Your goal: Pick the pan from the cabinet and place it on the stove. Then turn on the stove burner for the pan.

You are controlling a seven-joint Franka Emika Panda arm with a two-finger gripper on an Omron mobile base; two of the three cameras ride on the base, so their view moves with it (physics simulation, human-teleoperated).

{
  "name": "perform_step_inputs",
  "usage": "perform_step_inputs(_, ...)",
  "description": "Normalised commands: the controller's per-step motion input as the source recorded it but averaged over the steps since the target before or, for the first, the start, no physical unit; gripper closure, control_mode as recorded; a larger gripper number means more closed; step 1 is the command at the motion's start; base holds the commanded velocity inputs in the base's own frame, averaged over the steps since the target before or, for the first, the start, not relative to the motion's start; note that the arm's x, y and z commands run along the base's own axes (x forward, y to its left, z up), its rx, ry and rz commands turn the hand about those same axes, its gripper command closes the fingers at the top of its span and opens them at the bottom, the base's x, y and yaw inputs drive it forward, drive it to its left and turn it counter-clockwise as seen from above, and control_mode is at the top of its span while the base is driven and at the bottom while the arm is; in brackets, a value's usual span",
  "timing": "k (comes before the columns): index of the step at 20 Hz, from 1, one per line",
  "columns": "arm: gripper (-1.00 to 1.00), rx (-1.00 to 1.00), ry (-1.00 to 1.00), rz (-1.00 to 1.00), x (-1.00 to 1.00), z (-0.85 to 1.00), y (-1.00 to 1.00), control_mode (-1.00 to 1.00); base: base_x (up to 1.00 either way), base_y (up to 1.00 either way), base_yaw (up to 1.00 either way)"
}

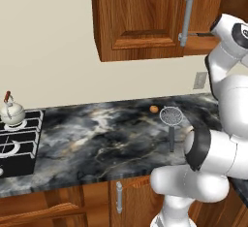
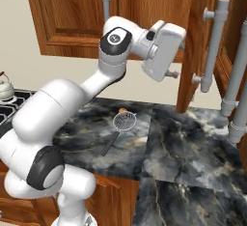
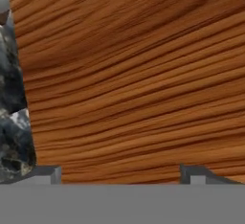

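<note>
The cabinet [image 1: 140,17], of reddish-brown panelled wood with grey cylindrical bar handles [image 1: 187,16], hung above a dark marbled stone counter [image 1: 111,143]. The gripper [image 3: 119,173], jaws spread wide and empty, faced a streaked wood-grain door [image 3: 139,74] at close range. A round silver mesh strainer [image 1: 171,116] lay near the counter's back edge, just beside a small orange object [image 1: 154,108]. The black stove [image 1: 19,143] with pale grid grates, at the counter's left end, carried a white kettle [image 1: 11,113].
</note>
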Motion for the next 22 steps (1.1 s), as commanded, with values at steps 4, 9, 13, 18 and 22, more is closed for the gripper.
perform_step_inputs(4, -1.0, 0.05, 0.02, 0.0, 0.0, 0.0, -0.36, -1.0, 0.0, 0.0, 0.0)
perform_step_inputs(9, -1.0, 0.07, 0.01, 0.0, 0.0, -0.06, -0.36, -1.0, 0.0, 0.0, 0.0)
perform_step_inputs(13, -1.0, 0.1, 0.0, 0.0, 0.0, -0.11, -0.24, -1.0, 0.0, 0.0, 0.0)
perform_step_inputs(18, -1.0, 0.06, -0.01, 0.0, -0.03, -0.01, -0.04, -1.0, 0.0, 0.0, 0.0)
perform_step_inputs(22, -1.0, 0.0, -0.06, 0.01, -0.21, 0.0, 0.81, -1.0, 0.0, 0.0, 0.0)
